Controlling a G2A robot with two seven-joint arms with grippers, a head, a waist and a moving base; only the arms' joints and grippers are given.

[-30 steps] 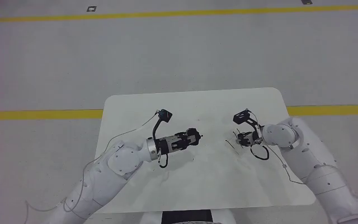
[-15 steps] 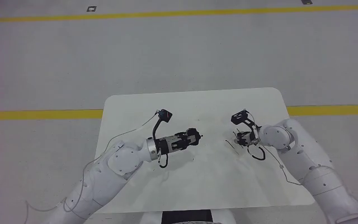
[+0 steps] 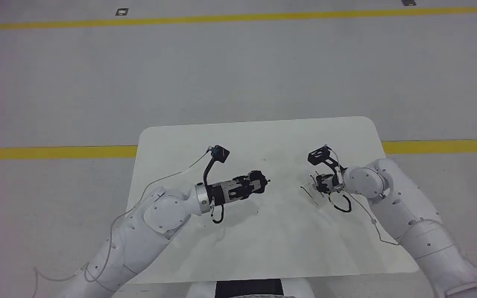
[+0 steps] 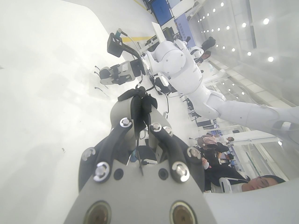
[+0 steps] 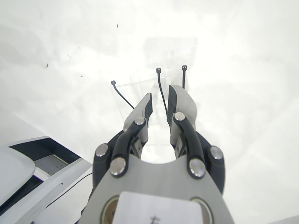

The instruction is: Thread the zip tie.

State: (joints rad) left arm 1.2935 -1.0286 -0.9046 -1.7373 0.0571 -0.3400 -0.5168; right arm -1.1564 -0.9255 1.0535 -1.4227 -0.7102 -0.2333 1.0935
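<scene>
Your right jaws hung partly open just over the tabletop point(image 3: 298, 238). They straddled the middle zip tie point(image 5: 161, 87) without clamping it. One neighbour tie point(image 5: 122, 94) stood outside one finger and another tie point(image 5: 184, 75) outside the other. Your left jaws were closed on a black bundle point(image 4: 140, 108), well apart from them, nearer the tabletop's middle.

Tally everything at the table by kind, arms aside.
Zip ties: 3
Black bundle: 1
Clear holder: 1
Total: 5
</scene>
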